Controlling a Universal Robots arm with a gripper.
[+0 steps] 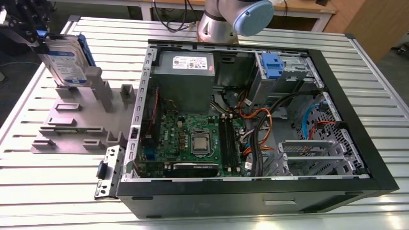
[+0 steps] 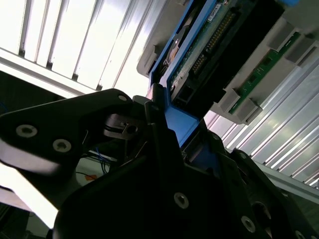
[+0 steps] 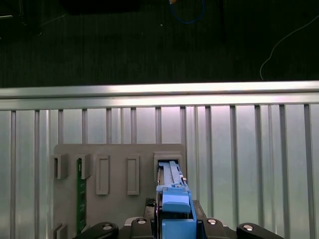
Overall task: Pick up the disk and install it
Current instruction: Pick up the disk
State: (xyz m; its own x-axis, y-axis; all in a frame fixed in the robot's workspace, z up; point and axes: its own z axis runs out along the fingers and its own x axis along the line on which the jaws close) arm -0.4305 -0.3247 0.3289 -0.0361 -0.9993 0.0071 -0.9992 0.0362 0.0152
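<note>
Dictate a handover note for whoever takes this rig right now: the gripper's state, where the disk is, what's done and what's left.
Gripper: shut on the disk, gripping the blue-framed top edge.
Disk: upright at the exterior view's left, with its lower edge at a slot of the grey fixture. I cannot tell whether it has lifted clear of the slot.
Computer case: open, lying beside the fixture on the slatted table.
Done: the disk is grasped.
Left: the disk is not yet in the case, so the whole install is outstanding.
</note>
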